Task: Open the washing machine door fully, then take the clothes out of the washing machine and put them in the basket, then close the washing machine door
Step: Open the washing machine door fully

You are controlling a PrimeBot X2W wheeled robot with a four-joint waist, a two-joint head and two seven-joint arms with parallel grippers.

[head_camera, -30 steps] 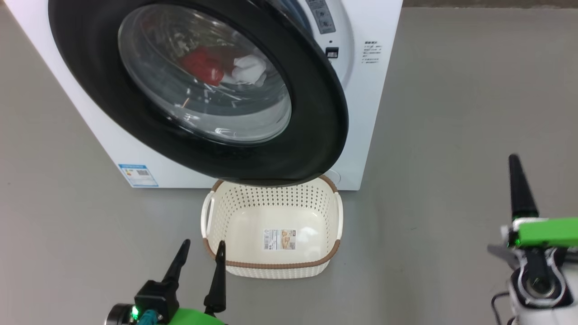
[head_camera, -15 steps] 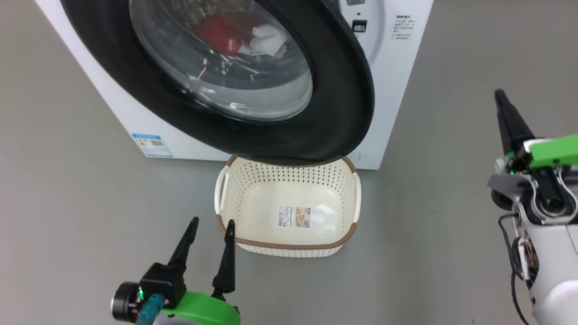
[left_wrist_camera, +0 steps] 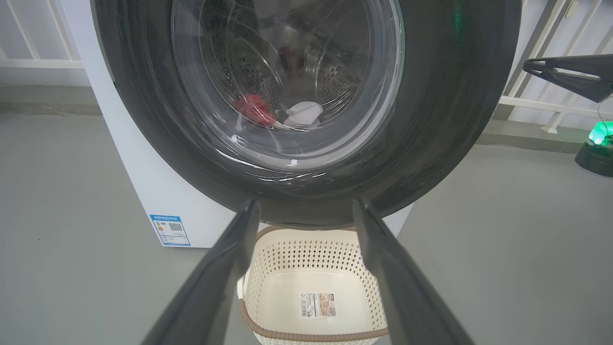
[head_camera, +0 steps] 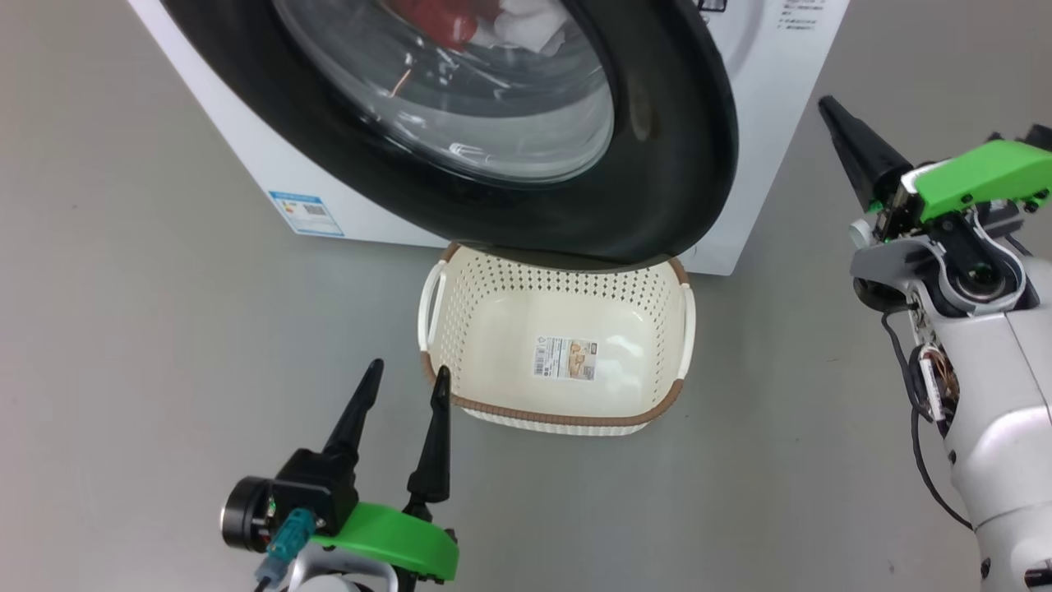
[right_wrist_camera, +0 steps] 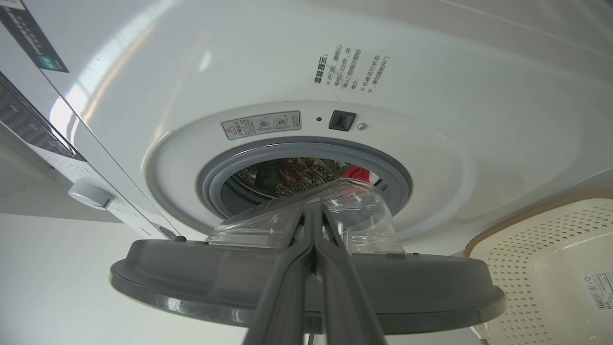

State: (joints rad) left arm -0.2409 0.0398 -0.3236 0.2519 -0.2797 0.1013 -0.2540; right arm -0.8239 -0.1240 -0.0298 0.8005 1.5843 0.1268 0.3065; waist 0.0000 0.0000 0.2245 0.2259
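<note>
glossy round door (head_camera: 674, 164) above perforated basket (head_camera: 559, 415); left hand (head_camera: 410, 367) spread empty, right hand (head_camera: 830, 111) pinched closed.

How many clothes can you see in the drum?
2. A red garment lies beside a white cloth at the bottom of the drum, seen through the door glass. More may be hidden behind them.

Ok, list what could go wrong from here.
1. The door is only part open and hides the far rim of the basket; swinging it wider might clip it.
2. The right gripper is shut beside the door's glossy edge; its pointed tip could slip off.
3. The left gripper, open, sits by the basket's near corner and might nudge it.
</note>
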